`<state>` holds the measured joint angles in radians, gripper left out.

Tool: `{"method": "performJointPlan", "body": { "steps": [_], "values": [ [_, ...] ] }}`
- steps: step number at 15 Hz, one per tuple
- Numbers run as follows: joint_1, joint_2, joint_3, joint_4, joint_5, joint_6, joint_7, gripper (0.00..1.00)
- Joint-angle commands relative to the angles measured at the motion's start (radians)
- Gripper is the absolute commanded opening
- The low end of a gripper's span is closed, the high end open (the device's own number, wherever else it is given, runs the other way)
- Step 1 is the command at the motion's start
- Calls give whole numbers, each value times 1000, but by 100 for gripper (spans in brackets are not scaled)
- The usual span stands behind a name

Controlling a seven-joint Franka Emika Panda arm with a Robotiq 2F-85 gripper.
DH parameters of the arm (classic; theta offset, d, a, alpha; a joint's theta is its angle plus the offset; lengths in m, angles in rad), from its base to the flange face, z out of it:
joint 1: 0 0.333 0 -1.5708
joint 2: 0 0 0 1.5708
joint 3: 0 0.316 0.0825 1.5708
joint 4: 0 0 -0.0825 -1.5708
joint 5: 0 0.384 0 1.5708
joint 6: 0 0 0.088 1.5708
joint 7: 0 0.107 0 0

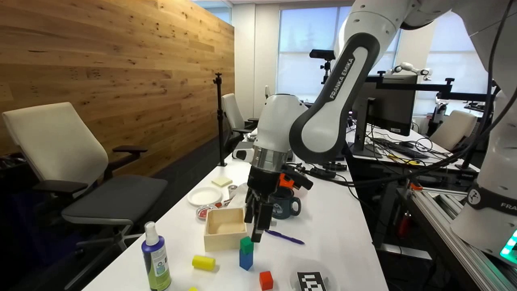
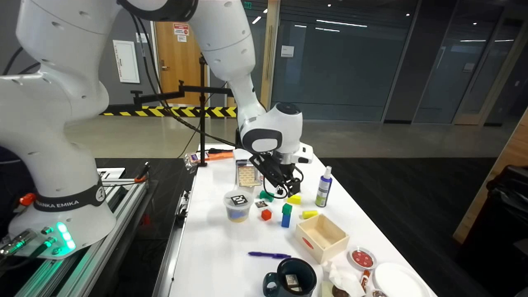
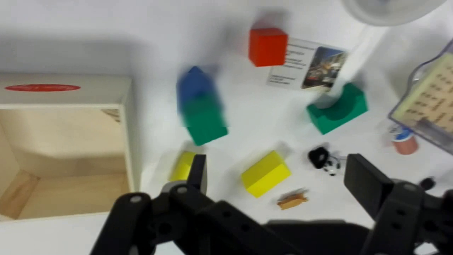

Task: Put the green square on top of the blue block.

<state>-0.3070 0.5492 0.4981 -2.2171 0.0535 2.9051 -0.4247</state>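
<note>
The green square (image 2: 286,209) rests on top of the upright blue block (image 2: 285,220), and both exterior views show this stack standing on the table. From above, in the wrist view, the green square (image 3: 205,129) covers part of the blue block (image 3: 195,86), slightly blurred. My gripper (image 3: 279,171) is open, its two fingers wide apart and nothing held between them. It hovers above the table, clear of the stack, which lies up and to the left of the jaws in the wrist view.
Close to the stack are an open wooden box (image 1: 224,241), a red block (image 2: 266,214) and a yellow cylinder (image 1: 203,262). A yellow block (image 3: 266,174) and a green arch (image 3: 338,108) lie nearby. A spray bottle (image 2: 324,187), a plastic tub (image 2: 238,208) and a dark mug (image 2: 270,284) stand around.
</note>
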Motion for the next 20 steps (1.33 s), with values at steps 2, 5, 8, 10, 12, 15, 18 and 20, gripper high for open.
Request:
{"method": "performJointPlan", "body": {
  "steps": [2, 5, 8, 10, 12, 15, 18, 20],
  "values": [
    [-189, -149, 210, -95, 177, -265, -153, 100],
    [-150, -182, 159, -81, 238, -345, -206, 100],
    [-63, -161, 77, -86, 311, -208, -163, 100],
    [-27, -137, 54, -94, 377, -87, -155, 100],
    [29, -139, 13, -125, 392, 32, -74, 100],
    [144, -159, -101, -183, 317, 144, 129, 100],
    [308, -188, -281, -222, 259, 103, 340, 100],
    [404, -190, -389, -234, 212, 81, 465, 100]
  ]
}}
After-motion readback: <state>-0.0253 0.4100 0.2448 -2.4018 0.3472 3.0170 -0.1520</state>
